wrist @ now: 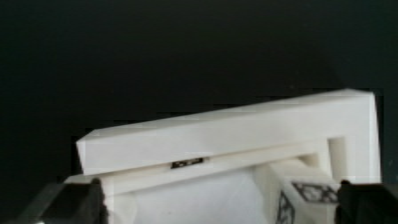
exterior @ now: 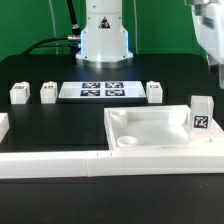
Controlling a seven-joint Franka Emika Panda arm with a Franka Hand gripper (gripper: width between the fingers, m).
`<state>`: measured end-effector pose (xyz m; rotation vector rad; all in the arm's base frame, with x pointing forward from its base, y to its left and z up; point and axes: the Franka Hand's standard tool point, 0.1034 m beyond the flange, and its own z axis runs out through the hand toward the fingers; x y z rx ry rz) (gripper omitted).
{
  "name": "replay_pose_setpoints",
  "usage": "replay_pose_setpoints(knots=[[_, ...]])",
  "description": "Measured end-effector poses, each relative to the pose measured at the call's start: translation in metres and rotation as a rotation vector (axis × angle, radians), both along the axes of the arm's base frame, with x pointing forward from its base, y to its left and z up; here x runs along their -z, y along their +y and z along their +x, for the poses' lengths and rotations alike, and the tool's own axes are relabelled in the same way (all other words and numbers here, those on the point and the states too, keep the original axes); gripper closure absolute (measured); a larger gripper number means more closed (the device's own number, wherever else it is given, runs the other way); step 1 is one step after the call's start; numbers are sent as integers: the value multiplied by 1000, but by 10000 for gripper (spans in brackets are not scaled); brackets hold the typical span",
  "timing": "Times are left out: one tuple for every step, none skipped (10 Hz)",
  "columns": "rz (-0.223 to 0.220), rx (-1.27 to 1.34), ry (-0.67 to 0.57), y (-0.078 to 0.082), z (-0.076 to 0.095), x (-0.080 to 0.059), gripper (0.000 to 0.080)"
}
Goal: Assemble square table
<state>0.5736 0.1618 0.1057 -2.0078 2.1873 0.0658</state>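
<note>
On the black surface (exterior: 60,125): one top (exterior: 160,128), perhaps four legs (exterior: 48,92).

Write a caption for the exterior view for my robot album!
Square table top with one leg at its edge, three more legs beside the marker board.

The arm (exterior: 105,35) holds its end effector (wrist: 219,198) raised at the exterior view's right, jaws spread wide.

marker board (exterior: 96,90), black table (exterior: 60,125), white rail (exterior: 50,164)
</note>
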Motion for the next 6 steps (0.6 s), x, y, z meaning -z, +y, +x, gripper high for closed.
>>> replay_pose_setpoints(knots=[[-4, -63, -10, -2, 0, 1, 150], [-13, -151, -23, -2, 0, 1, 150], [-20, -221, -33, -2, 0, 1, 150], [-30, -286, -49, -3, -1, 3, 150], [-56, -376, -78, -7, -8, 11, 150], [-69, -477, -72, -11, -24, 19, 150]])
